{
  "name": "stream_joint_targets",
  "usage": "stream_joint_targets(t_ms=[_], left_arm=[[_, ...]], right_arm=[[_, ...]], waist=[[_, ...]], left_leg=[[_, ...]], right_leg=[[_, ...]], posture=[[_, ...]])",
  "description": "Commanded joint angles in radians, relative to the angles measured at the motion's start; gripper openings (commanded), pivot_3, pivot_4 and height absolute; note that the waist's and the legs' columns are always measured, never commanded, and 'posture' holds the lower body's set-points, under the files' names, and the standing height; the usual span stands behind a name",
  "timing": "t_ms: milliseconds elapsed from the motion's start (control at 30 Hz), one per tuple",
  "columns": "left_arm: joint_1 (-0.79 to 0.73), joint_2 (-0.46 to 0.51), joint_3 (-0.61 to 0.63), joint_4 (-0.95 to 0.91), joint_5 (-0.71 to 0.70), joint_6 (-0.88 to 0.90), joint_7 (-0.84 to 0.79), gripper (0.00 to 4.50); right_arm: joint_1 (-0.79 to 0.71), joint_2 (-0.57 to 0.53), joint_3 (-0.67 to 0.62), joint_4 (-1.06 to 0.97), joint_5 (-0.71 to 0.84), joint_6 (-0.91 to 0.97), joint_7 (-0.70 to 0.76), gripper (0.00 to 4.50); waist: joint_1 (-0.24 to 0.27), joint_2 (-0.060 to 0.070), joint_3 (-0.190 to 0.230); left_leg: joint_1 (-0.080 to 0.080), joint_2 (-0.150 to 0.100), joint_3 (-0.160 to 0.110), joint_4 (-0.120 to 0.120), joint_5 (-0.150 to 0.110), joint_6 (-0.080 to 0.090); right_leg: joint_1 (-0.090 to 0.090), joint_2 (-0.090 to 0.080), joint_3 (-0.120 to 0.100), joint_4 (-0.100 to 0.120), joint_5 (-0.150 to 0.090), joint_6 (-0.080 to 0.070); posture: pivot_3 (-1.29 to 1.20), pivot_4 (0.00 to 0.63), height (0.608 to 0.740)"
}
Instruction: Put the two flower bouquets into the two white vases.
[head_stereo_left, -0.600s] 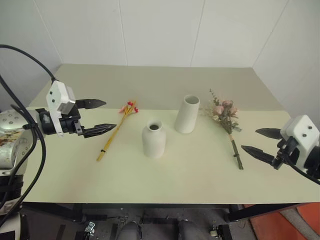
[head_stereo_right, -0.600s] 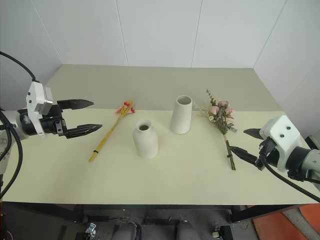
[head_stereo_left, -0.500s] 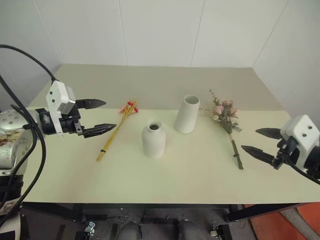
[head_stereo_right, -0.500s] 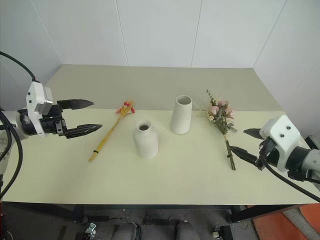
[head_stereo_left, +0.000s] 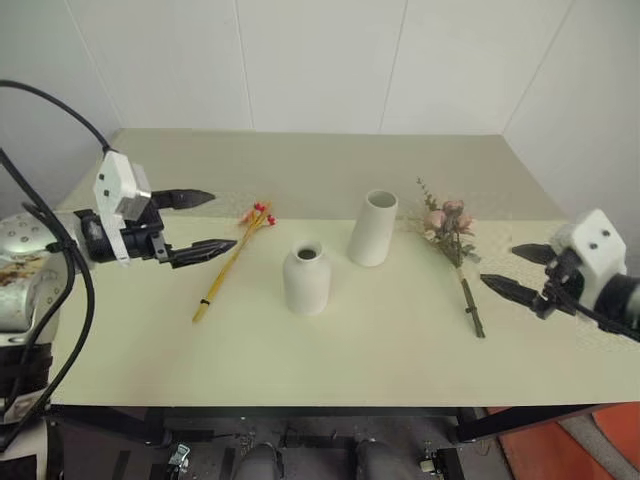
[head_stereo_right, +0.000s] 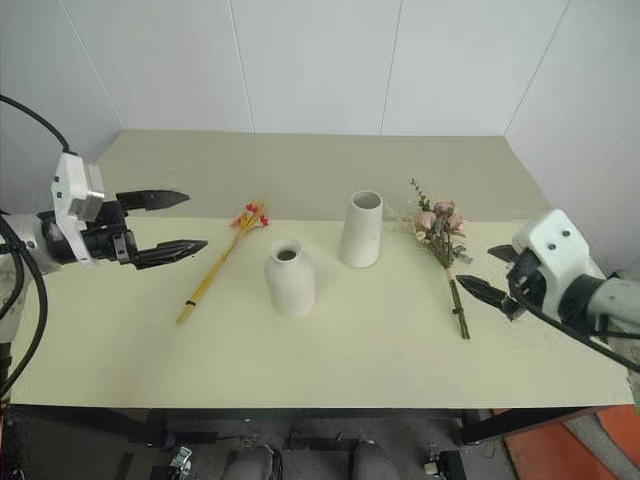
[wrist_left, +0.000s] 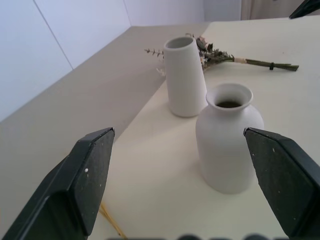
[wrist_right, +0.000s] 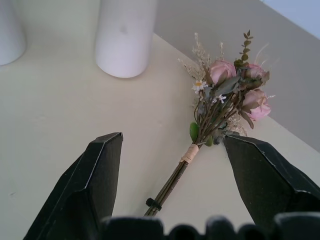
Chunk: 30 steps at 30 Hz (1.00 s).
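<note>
One cream table (head_stereo_left: 330, 350), white walls (head_stereo_left: 320, 60)

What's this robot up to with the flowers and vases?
It is about to put flowers into vases, but nothing is picked up yet. Both bunches lie on the table: the red-blossom bunch near the open left gripper, the pink rose bouquet near the open right gripper. The tall vase and the round vase stand empty-handed between them.
</note>
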<state>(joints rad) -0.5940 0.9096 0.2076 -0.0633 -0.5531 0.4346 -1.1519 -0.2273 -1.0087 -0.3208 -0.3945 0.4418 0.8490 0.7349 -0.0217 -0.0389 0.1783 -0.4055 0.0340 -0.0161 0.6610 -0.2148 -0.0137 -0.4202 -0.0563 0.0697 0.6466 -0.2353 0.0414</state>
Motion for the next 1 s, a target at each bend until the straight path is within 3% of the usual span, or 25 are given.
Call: stream_joint_targets(t_ms=[33,267,633,733,967,1000], left_arm=[[-0.083,-0.022,-0.039,0.01,0.004,-0.035,-0.024,4.49],[-0.169,-0.075,-0.108,0.053,0.036,-0.073,-0.058,4.49],[-0.154,-0.083,-0.114,0.067,0.054,-0.085,-0.07,4.49],[-0.143,-0.077,-0.112,0.062,0.06,-0.084,-0.067,4.5],[-0.105,-0.067,-0.088,0.027,0.052,-0.069,-0.053,4.5],[-0.1,-0.066,-0.086,0.023,0.051,-0.067,-0.05,4.5]], right_arm=[[-0.157,0.004,0.141,0.128,-0.053,0.103,-0.057,3.8],[-0.418,0.088,0.38,0.423,-0.172,0.144,-0.078,3.8],[-0.64,0.238,0.493,0.86,-0.293,0.047,-0.049,3.8],[-0.687,0.267,0.511,0.965,-0.33,0.005,-0.043,2.92],[-0.741,0.3,0.51,1.064,-0.381,-0.031,-0.022,0.36],[-0.744,0.304,0.51,1.068,-0.39,-0.032,-0.029,0.19]], waist=[[-0.001,0.0,0.0],[-0.006,0.0,0.0],[-0.025,0.0,0.0],[-0.025,0.0,0.0],[-0.024,0.0,0.0],[-0.024,0.0,0.0]], left_leg=[[0.0,0.0,0.0,0.0,0.0,0.0],[-0.004,0.0,0.0,0.0,0.0,0.0],[-0.004,-0.001,0.0,0.0,0.0,0.0],[-0.004,-0.001,0.0,-0.001,0.0,0.0],[-0.004,-0.001,0.0,-0.001,0.0,0.0],[-0.004,-0.001,0.0,-0.001,0.0,0.0]], right_leg=[[0.0,0.0,0.0,0.0,0.001,-0.001],[-0.003,0.0,0.0,-0.001,0.001,-0.002],[-0.003,0.0,0.0,0.0,0.001,-0.002],[-0.004,0.0,0.0,0.0,0.001,-0.002],[-0.004,0.0,0.0,0.0,0.001,-0.002],[-0.004,0.0,0.0,0.0,0.001,-0.002]], posture=[[0.0,0.15,0.74],[0.0,0.15,0.74],[0.0,0.15,0.74],[0.0,0.15,0.74],[0.0,0.15,0.74],[0.0,0.15,0.74]])
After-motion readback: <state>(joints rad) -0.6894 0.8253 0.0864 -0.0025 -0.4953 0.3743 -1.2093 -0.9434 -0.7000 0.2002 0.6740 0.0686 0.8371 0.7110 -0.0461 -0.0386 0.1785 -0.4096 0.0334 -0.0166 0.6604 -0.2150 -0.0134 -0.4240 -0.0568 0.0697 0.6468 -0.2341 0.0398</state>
